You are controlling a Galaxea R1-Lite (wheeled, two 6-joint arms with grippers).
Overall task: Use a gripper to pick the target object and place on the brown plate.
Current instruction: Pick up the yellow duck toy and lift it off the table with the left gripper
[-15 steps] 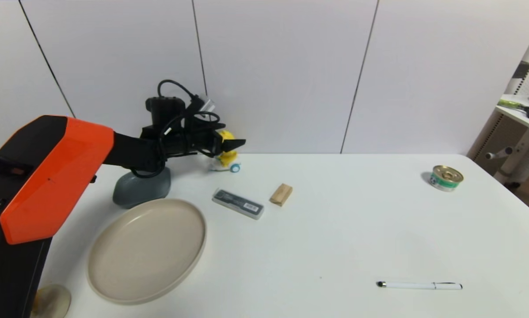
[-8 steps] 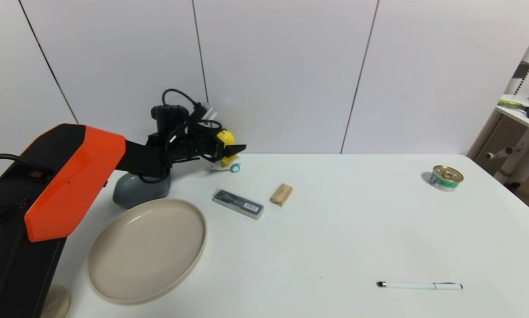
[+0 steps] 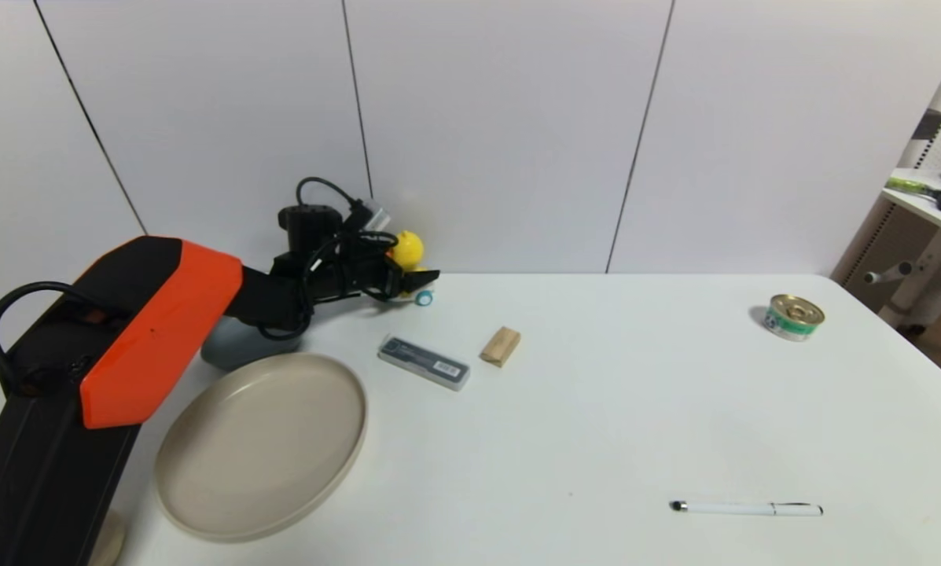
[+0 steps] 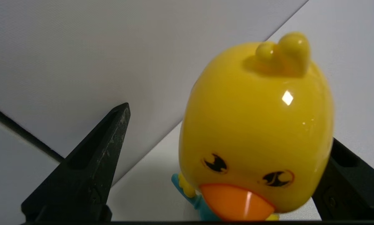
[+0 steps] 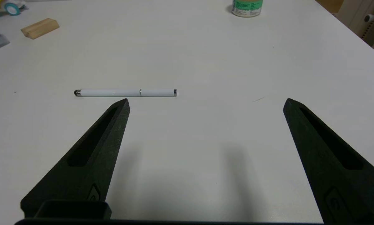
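Observation:
The yellow duck toy [image 3: 407, 250] on its white scooter with blue wheels stands at the table's far left, close to the wall. My left gripper [image 3: 411, 279] is open, low at the duck's body, with the duck's head showing above the fingers. In the left wrist view the duck [image 4: 255, 131] fills the space between the fingers; one finger [image 4: 99, 156] stands apart from it and the other is partly hidden behind it. The beige-tan plate [image 3: 262, 444] lies empty at the front left. My right gripper [image 5: 205, 100] is open and empty above bare table.
A grey dish [image 3: 234, 346] sits under the left arm behind the plate. A dark flat case [image 3: 424, 362] and a tan wooden block [image 3: 500, 346] lie right of the plate. A can [image 3: 794, 316] is at the far right, a white pen [image 3: 745, 509] at the front right.
My left arm has lowered and reached slightly farther, bringing the open fingers down from the duck's head to its body. The duck has stayed on the table.

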